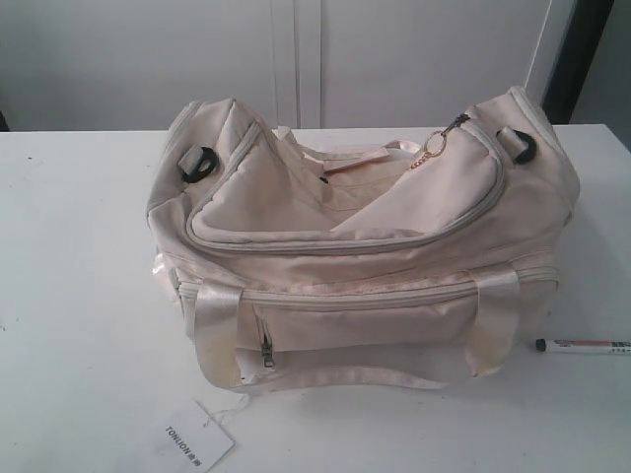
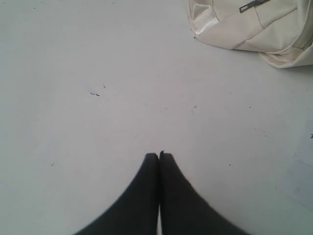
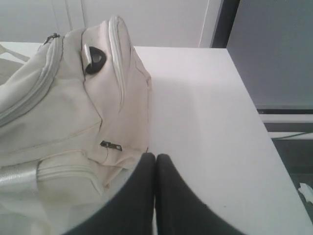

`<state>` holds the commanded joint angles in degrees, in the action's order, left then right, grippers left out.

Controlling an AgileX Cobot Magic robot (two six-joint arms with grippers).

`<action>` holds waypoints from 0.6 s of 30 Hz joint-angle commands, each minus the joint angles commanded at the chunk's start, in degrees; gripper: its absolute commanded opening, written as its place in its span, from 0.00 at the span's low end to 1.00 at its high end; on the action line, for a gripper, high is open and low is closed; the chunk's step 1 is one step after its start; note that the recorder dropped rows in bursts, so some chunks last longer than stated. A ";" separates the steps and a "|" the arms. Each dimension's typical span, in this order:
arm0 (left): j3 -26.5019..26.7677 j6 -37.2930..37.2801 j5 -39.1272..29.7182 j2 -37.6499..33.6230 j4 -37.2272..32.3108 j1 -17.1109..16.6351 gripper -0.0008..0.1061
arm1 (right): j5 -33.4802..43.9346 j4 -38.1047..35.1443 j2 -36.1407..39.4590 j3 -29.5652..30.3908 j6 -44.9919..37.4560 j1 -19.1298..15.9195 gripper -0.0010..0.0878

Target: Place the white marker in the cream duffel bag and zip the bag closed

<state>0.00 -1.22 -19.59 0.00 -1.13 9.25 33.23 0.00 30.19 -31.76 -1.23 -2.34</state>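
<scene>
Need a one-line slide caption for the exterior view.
Cream fabric duffel bag on the white table, thin white black-capped marker lying apart at its right end.

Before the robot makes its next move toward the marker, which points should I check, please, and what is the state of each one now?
1. Is the white marker free to pick? Ok: it lies alone on the table, right of the cream duffel bag.
2. Is the right gripper ready to grasp? Not ok: its fingers are shut, holding nothing.
3. Is the left gripper free? Ok: shut, holding nothing.
4. Is the bag's top open? Cannot tell for sure: the flap sags and the gold ring pull sits at the right end.
</scene>
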 joint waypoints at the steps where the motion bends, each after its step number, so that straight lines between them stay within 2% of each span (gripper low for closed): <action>1: 0.00 0.00 0.00 0.00 0.00 0.00 0.01 | 0.85 0.00 0.61 -0.34 0.00 0.00 0.01; 13: 0.00 0.00 0.00 0.00 0.00 0.00 0.01 | 10.49 -0.65 8.75 -6.64 1.23 0.00 0.01; 18: 0.00 0.00 0.00 0.00 0.00 0.00 0.01 | 9.80 -0.79 10.69 -7.64 1.61 0.00 0.01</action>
<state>0.00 -1.22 -19.59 0.00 -1.13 9.25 43.04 -0.79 40.89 -39.40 0.37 -2.34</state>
